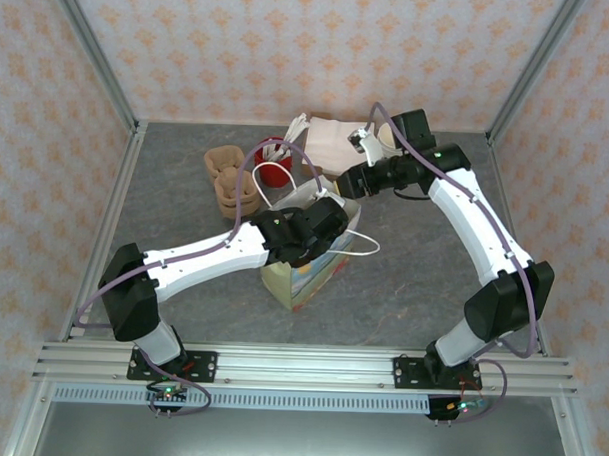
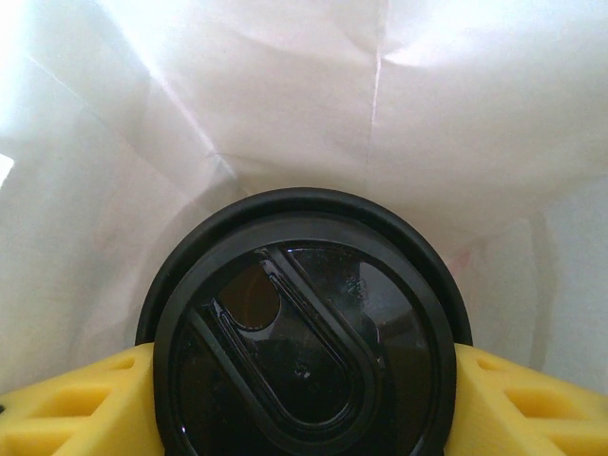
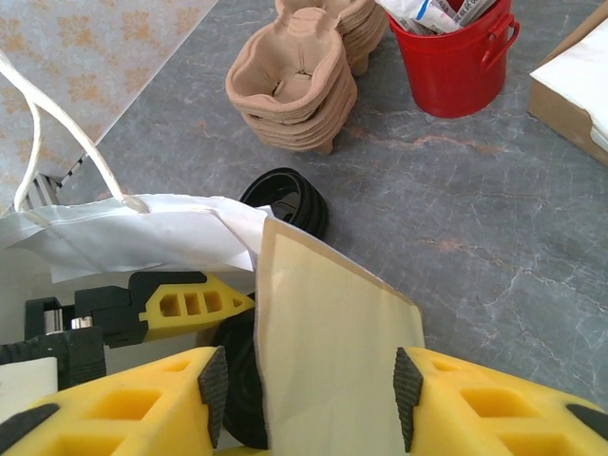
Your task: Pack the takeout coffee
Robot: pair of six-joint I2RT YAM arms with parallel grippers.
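step: setting coffee (image 2: 306,323) into bag (image 2: 285,104) | left pincer (image 2: 304,385): holding coffee | right pincer (image 3: 312,382): astride bag wall, grip unclear | next: seat it upright, then release

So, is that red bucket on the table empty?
No, the red bucket has white packets sticking out of its top.

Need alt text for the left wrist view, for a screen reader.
The takeout coffee, seen from above as a round black lid, is clamped between the left gripper's yellow fingers. Creased white paper bag walls rise behind and beside it.
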